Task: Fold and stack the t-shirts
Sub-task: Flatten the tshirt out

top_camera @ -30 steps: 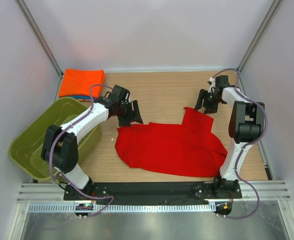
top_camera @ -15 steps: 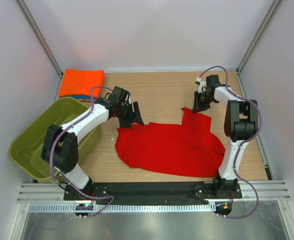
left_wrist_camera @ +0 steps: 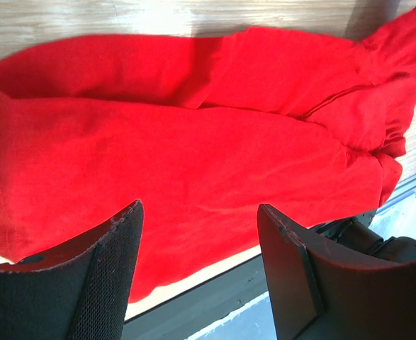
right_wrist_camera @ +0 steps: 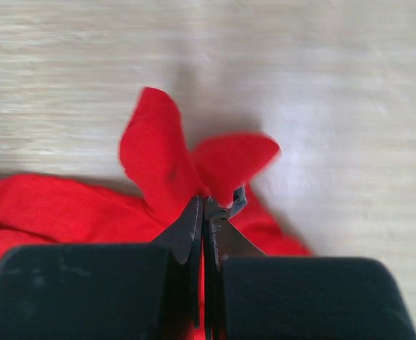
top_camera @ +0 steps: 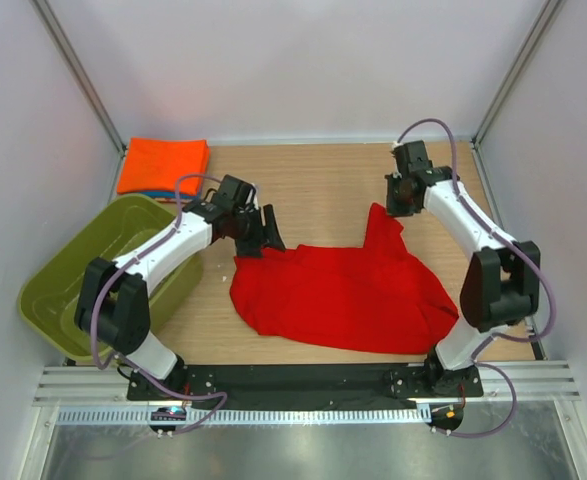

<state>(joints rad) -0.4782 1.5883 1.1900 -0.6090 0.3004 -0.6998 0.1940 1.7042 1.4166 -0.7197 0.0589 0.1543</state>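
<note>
Cloth fills the left wrist view: the red shirt (left_wrist_camera: 193, 142), soft and creased, lies below the left gripper (left_wrist_camera: 199, 209), whose black fingers (left_wrist_camera: 108, 269) stand wide apart with nothing between them. The right wrist view shows what the overhead cannot: the right gripper (right_wrist_camera: 204, 205) is pinched tight on a small fold of red cloth, which flares into two petals past the fingertips over the pale wood-grain table (right_wrist_camera: 321, 85).

Only the overhead shows the layout. The rumpled shirt sits at the table's 6 o'clock, and its 1 o'clock corner rises to a peak at the right gripper. A flat folded orange shirt (top_camera: 163, 163) rests on a blue shirt (top_camera: 143, 192) at 10 o'clock. A smooth olive plastic basket (top_camera: 43, 300) sits at 8 o'clock.
</note>
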